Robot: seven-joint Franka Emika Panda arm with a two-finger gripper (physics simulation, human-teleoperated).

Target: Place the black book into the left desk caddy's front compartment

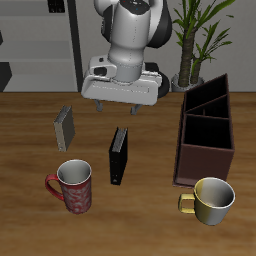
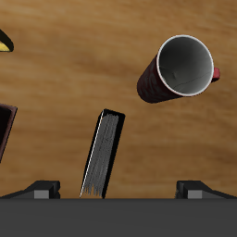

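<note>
The black book (image 1: pixel 118 156) stands upright on the table, thin, with a pale page edge; it also shows in the wrist view (image 2: pixel 103 153). The left desk caddy (image 1: pixel 205 130) is a dark reddish-brown box with inner dividers, standing beside the book; only a sliver of it shows in the wrist view (image 2: pixel 5 134). My gripper (image 1: pixel 118 106) hangs open and empty above the table, a little behind and above the book. Its fingertips (image 2: pixel 44 188) frame the book's near end without touching it.
A smaller grey book (image 1: pixel 64 127) stands farther back on the other side. A dark red patterned mug (image 1: pixel 73 185) and a yellow mug (image 1: pixel 211 200) stand near the table's front edge. A potted plant (image 1: pixel 195 40) stands behind the caddy.
</note>
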